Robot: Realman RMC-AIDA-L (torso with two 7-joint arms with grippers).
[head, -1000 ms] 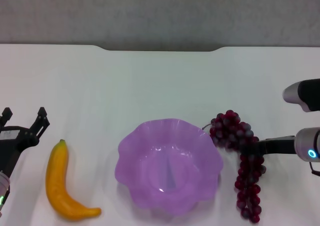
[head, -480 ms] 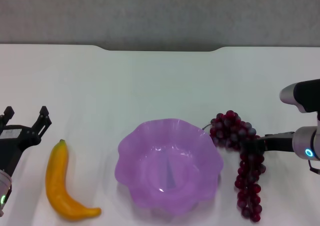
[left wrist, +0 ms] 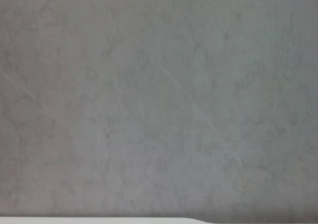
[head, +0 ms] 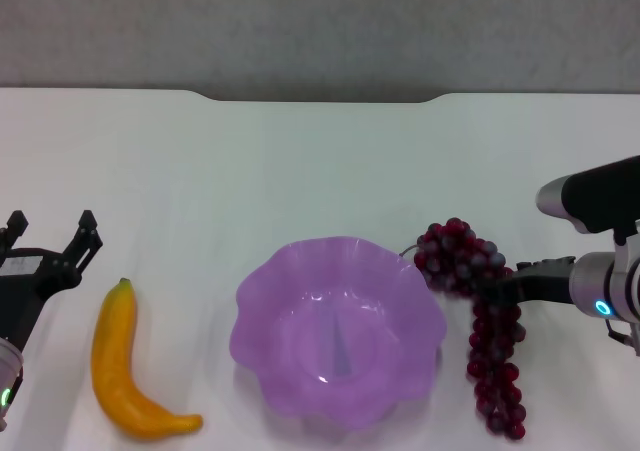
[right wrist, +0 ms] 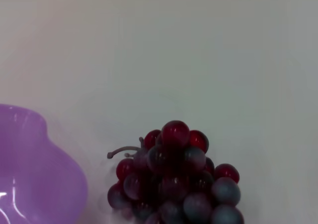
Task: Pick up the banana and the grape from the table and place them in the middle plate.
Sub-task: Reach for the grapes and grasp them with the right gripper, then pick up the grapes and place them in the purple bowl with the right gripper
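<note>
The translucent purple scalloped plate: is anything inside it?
Nothing lies inside the translucent purple scalloped plate. The yellow-orange banana lies on the white table beside it; the dark red grape bunch is at the right gripper, outside the rim.

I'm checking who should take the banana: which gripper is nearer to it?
Left. The left gripper sits open just beside the banana, off its stem end, not touching. The right gripper is across the middle plate, at the grape.

White table (head: 300, 161): banana (head: 125, 366) left, purple middle plate (head: 338, 331) centre, grape (head: 480, 316) right.
</note>
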